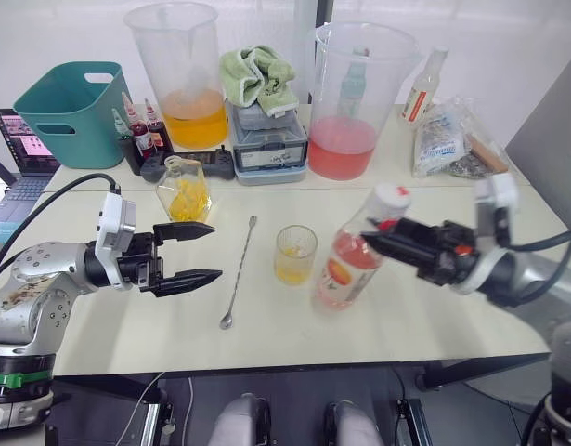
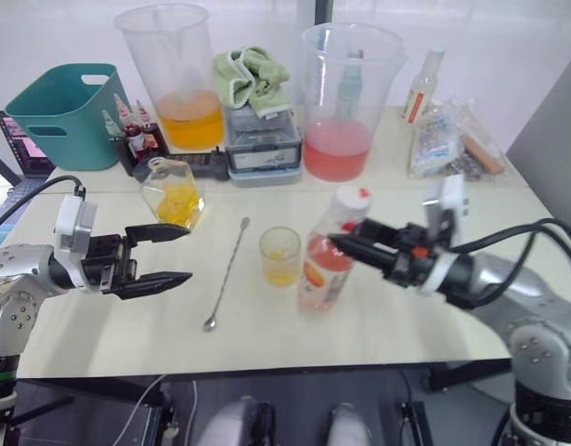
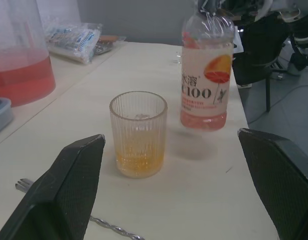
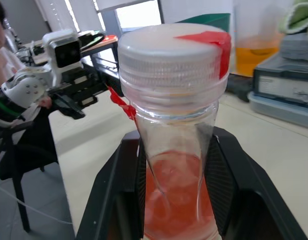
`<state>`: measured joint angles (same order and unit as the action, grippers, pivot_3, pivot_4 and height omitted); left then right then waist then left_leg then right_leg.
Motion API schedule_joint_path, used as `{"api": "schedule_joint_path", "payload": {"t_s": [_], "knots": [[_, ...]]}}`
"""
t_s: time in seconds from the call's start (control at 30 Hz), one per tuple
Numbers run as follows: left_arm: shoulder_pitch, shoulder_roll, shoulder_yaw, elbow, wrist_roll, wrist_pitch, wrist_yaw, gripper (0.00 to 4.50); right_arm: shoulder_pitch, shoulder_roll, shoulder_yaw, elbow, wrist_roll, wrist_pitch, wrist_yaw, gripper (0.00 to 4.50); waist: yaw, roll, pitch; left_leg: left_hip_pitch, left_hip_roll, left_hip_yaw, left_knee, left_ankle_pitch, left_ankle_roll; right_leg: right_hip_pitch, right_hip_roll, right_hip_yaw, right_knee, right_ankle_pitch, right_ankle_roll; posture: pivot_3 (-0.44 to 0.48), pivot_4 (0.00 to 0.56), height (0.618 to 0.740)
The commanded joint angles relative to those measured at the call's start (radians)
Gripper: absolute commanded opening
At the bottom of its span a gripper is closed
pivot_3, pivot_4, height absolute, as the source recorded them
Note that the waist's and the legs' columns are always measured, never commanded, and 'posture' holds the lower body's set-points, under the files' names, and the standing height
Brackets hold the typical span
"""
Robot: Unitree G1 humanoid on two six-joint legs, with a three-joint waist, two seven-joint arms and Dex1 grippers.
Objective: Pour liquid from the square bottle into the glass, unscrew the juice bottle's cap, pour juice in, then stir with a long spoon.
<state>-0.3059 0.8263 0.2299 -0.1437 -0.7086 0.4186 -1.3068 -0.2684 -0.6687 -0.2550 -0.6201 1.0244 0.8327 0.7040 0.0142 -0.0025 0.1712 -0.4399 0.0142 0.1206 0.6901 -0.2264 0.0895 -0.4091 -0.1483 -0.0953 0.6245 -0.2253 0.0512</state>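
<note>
The square bottle (image 1: 185,190) with yellow liquid stands on the table just behind my left gripper (image 1: 214,252), which is open and empty. The glass (image 1: 295,254) sits mid-table with a little yellow liquid (image 3: 138,161) in its bottom. My right gripper (image 1: 373,240) is shut on the neck of the juice bottle (image 1: 352,265), which leans toward my right with its base low by the table. Its white cap (image 4: 171,55) is on, and pink-red juice (image 3: 204,119) fills the lower part. The long spoon (image 1: 239,272) lies flat between the left gripper and the glass.
Along the back stand a teal basket (image 1: 71,111), a big jug of orange fluid (image 1: 183,79), a grey box (image 1: 266,139) topped by a green cloth (image 1: 257,74), a big jug of pink fluid (image 1: 355,102), a slim bottle (image 1: 422,88) and plastic bags (image 1: 447,139).
</note>
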Motion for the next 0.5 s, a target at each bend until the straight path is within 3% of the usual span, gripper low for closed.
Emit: {"api": "schedule_joint_path", "payload": {"t_s": [0.03, 0.33, 0.5], "knots": [[-0.003, 0.024, 0.026, -0.028, -0.012, 0.001, -0.003, 4.50, 0.012, 0.043, 0.055, -0.056, -0.055, -0.082, -0.022, 1.11, 0.000, -0.001, 0.000, 0.000, 0.000, 0.000, 0.000, 0.000, 0.000, 0.000, 0.000, 0.000, 0.000, 0.000, 0.000, 0.000, 0.150, 0.739], [0.023, 0.030, 0.038, -0.065, -0.027, 0.019, 0.012, 4.50, 0.098, 0.090, 0.206, -0.042, -0.305, -0.259, -0.004, 1.11, -0.001, -0.001, 0.000, 0.000, 0.000, 0.000, 0.001, 0.000, 0.000, 0.000, 0.001, 0.000, 0.000, 0.000, 0.000, 0.000, 0.150, 0.739], [0.024, 0.036, 0.040, -0.074, -0.032, 0.036, 0.008, 4.50, 0.136, 0.097, 0.223, -0.037, -0.313, -0.253, -0.023, 1.11, -0.002, -0.002, -0.001, 0.000, 0.000, 0.000, 0.001, 0.001, -0.001, 0.000, 0.001, 0.000, 0.000, 0.000, 0.000, 0.000, 0.150, 0.739]]}}
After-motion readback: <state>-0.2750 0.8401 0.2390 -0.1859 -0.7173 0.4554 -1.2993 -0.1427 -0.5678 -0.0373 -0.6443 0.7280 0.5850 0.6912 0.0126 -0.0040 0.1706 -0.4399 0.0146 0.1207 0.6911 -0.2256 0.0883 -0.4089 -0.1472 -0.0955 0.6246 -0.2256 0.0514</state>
